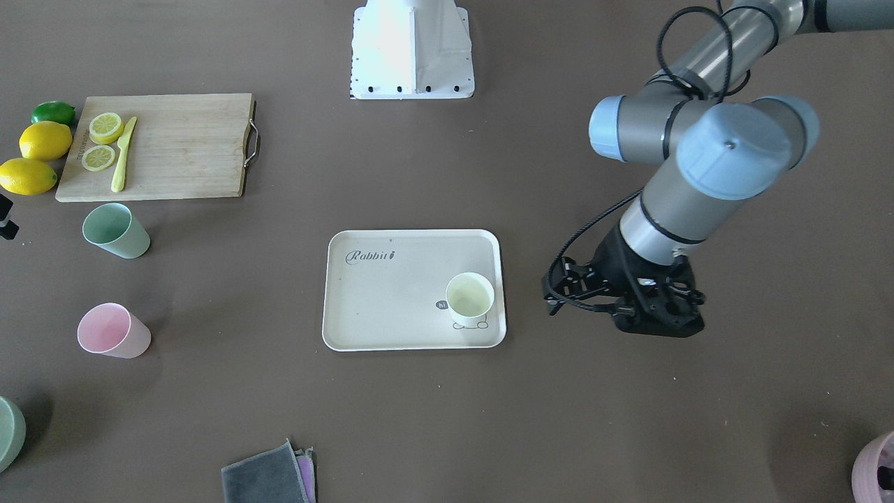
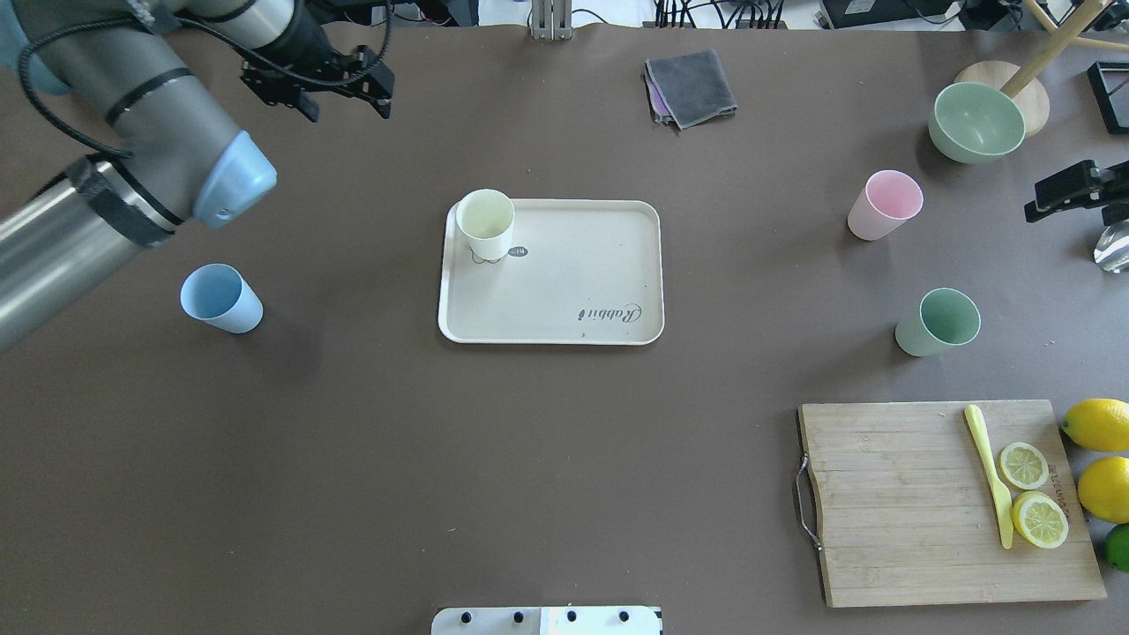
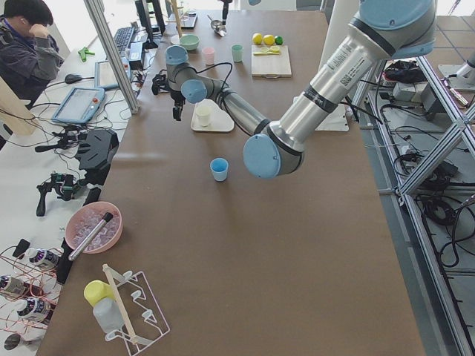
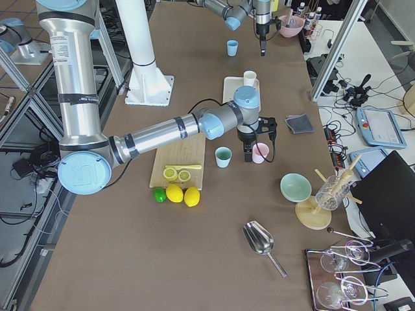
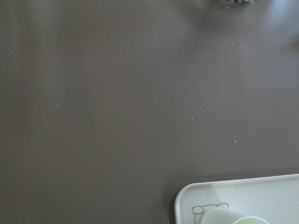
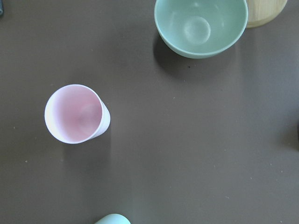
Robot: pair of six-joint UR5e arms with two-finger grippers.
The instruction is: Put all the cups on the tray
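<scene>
1. Now, you see the brown tabletop (image 2: pixel 353 441) carrying everything, with the left arm (image 2: pixel 132 123) reaching over its left part.
2. Your wooden cutting board (image 2: pixel 900 503) lies at the near right, with lemon slices (image 2: pixel 1023 466) and a yellow knife (image 2: pixel 990 472) on it.
3. Your tray (image 2: pixel 564 300) sits flat at mid-tabletop. Only the cream-yellow cup (image 2: pixel 485 225) stands on it, upright in the far-left corner over the bunny drawing.
4. You find the light blue cup (image 2: pixel 220 298) upright on the tabletop left of the tray, well apart from it.
5. You find the pink cup (image 2: pixel 885 205) and the mint green cup (image 2: pixel 939 322) upright to the right of the tray, both off it.
6. Your left claw (image 2: pixel 347 104) hangs released over bare tabletop beyond the tray's far-left corner, gripping nothing.
7. Your right claw (image 4: pixel 249 155) hovers near the pink cup; it is spread wide.
</scene>
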